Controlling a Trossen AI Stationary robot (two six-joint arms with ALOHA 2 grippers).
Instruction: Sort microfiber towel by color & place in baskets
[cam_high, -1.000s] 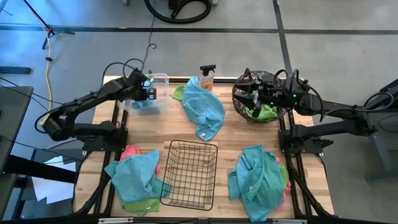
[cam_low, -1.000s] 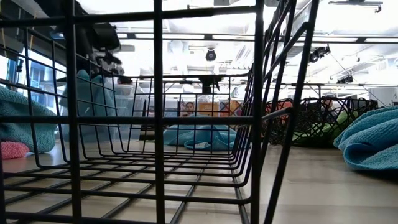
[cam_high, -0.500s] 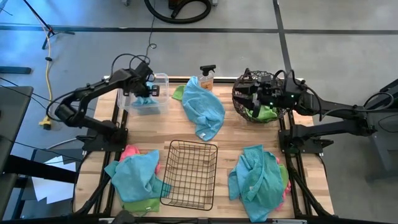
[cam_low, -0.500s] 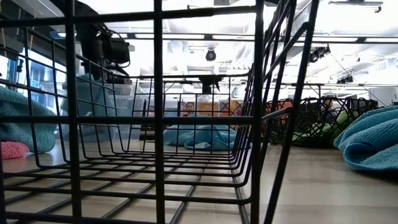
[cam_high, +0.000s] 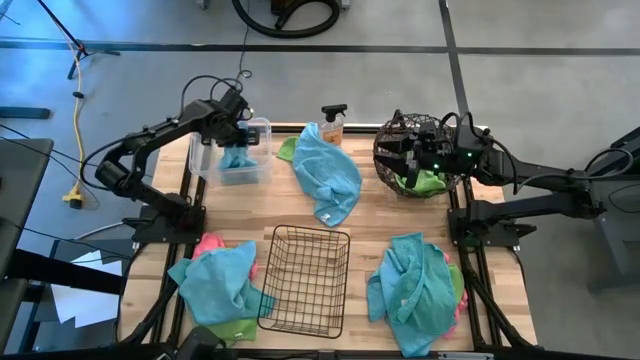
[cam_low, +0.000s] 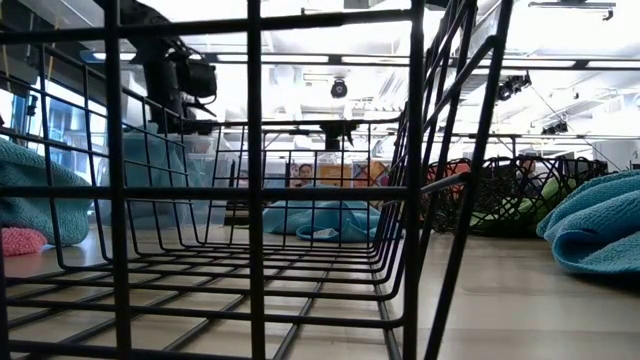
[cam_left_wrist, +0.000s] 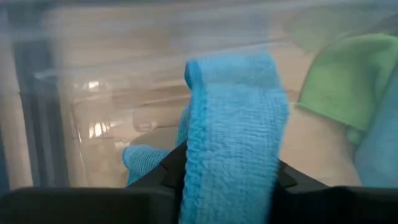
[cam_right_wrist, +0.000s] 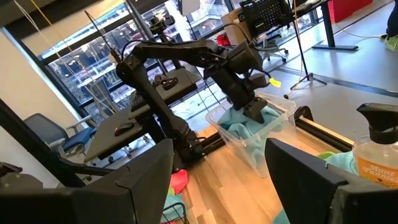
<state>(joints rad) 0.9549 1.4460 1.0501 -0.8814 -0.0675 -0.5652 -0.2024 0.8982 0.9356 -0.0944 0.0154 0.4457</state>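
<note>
My left gripper (cam_high: 240, 135) points down into the clear bin (cam_high: 262, 128) at the far left, opening around a teal-blue towel (cam_high: 237, 160) whose lower part lies in the bin. My right gripper (cam_high: 400, 152) hovers level and open above the round dark basket (cam_high: 385, 165), which has a green towel (cam_high: 428, 183) inside. Another teal-blue towel (cam_high: 328, 172) lies spread at the far middle, over a green one (cam_high: 287, 150). Mixed piles of towels lie at the near left (cam_high: 220, 285) and near right (cam_high: 412, 290). My left gripper has a bunched strip of the teal-blue towel (cam_left_wrist: 233, 143) between its two fingers (cam_left_wrist: 171, 171), coming from above and pointing down. The strip runs from the fingers down into the bin, where the rest of the towel (cam_right_wrist: 245, 127) rests on the bottom.
A black wire-grid basket (cam_high: 305, 280) stands at the near middle, between the two piles. An orange spray bottle (cam_high: 333, 122) stands at the far edge, between the bin and the round basket. Bare wood shows around the grid basket.
My left gripper has moved toward the table's far edge, over the clear bin, carrying the teal-blue towel with it. The towel now sits farther inside the bin.
</note>
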